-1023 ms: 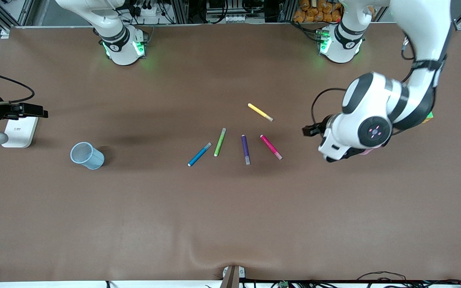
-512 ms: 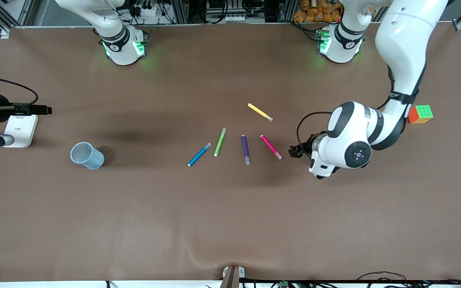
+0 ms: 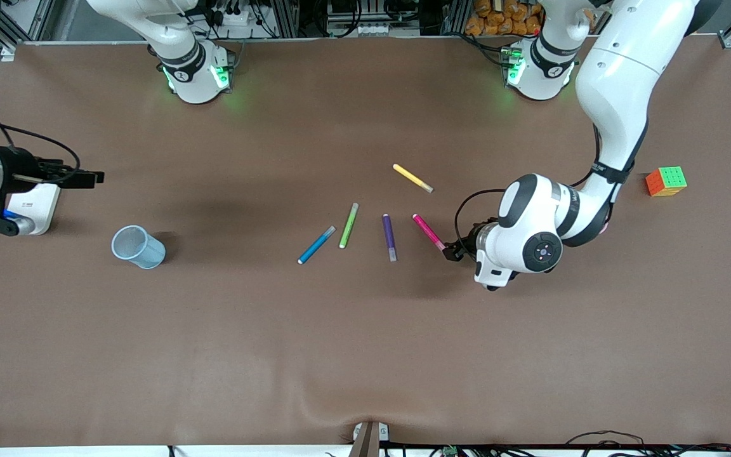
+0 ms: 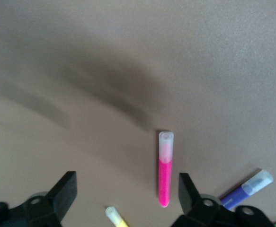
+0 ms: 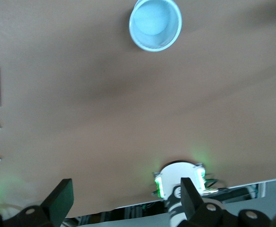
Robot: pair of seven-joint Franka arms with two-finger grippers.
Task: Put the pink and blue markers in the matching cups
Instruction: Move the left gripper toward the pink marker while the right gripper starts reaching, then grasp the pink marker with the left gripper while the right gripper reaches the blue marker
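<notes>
The pink marker (image 3: 429, 232) lies flat mid-table, pale cap toward the front camera. My left gripper (image 3: 452, 252) is low at its capped end. In the left wrist view this gripper (image 4: 126, 195) is open, with the pink marker (image 4: 165, 174) on the table between the fingers, close to one of them and apart from both. The blue marker (image 3: 316, 245) lies toward the right arm's end, with the light blue cup (image 3: 138, 247) upright farther that way. My right gripper (image 3: 89, 178) is open (image 5: 123, 198) in the air near the table's end. The pink cup is hidden.
A purple marker (image 3: 389, 236), a lime-green marker (image 3: 348, 225) and a yellow marker (image 3: 412, 178) lie around the pink and blue ones. A colour cube (image 3: 665, 181) sits toward the left arm's end. A white box (image 3: 35, 206) lies under the right arm.
My left arm has swung from beside the cube down to the pink marker's capped end, uncovering the cube. My right gripper has shifted a little toward the table's middle.
</notes>
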